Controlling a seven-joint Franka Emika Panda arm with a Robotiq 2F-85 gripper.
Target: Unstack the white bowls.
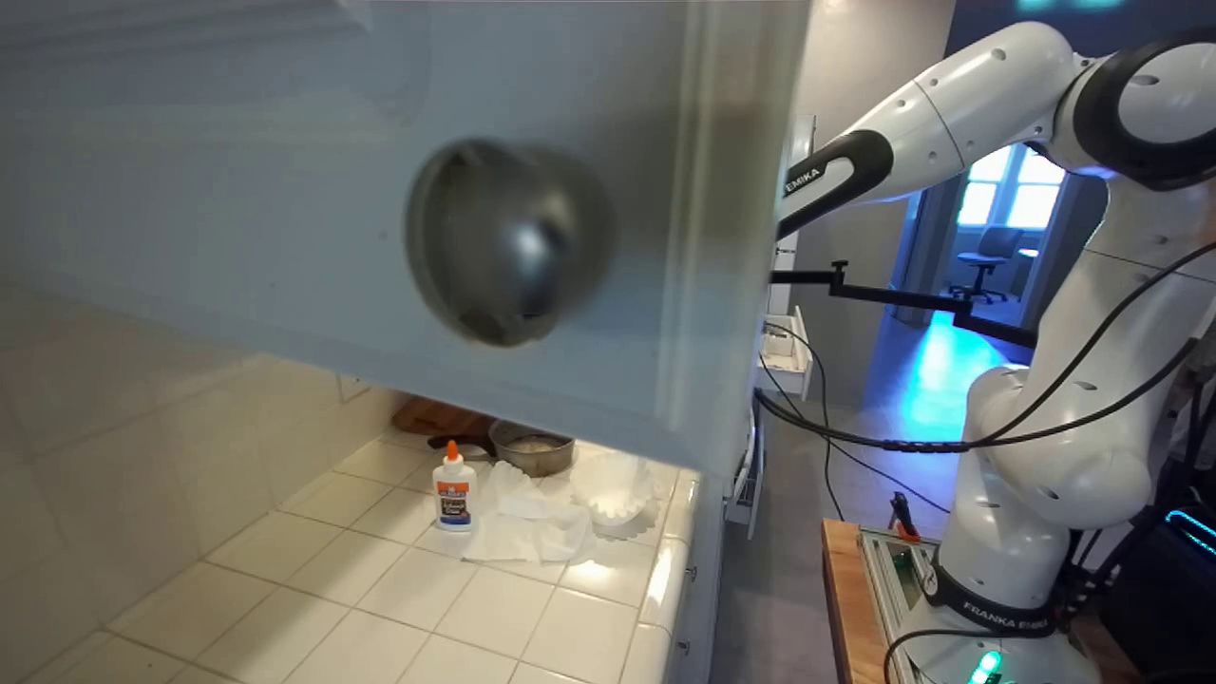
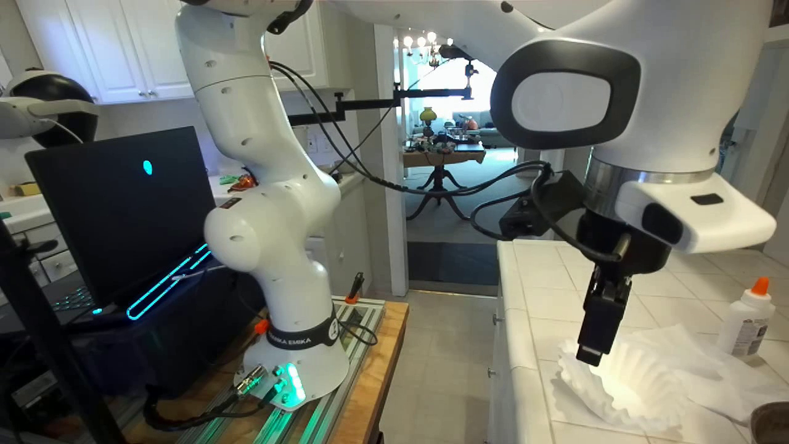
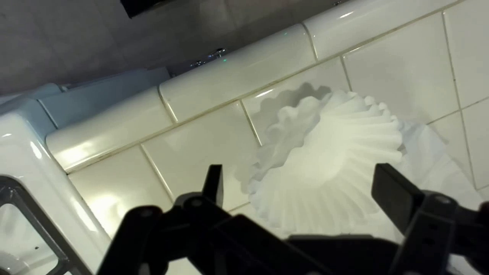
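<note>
A white, fluted, bowl-shaped piece (image 2: 635, 388), thin like a paper filter, sits open side up on the tiled counter. I take it for the white bowls; it also shows in the wrist view (image 3: 321, 164) and in an exterior view (image 1: 613, 486). One side of its rim is folded or separated in the wrist view. I cannot tell how many layers are nested. My gripper (image 3: 300, 168) is open and empty, its fingers pointing down above the piece. In an exterior view the fingertips (image 2: 590, 357) appear over its rim; contact cannot be told.
A crumpled white sheet (image 1: 532, 522) lies beside the piece. A glue bottle (image 1: 454, 489) and a grey-brown pan (image 1: 537, 454) stand near it. A cabinet door with a metal knob (image 1: 513, 242) hides my gripper in the other exterior view. The counter edge (image 2: 524, 394) is close.
</note>
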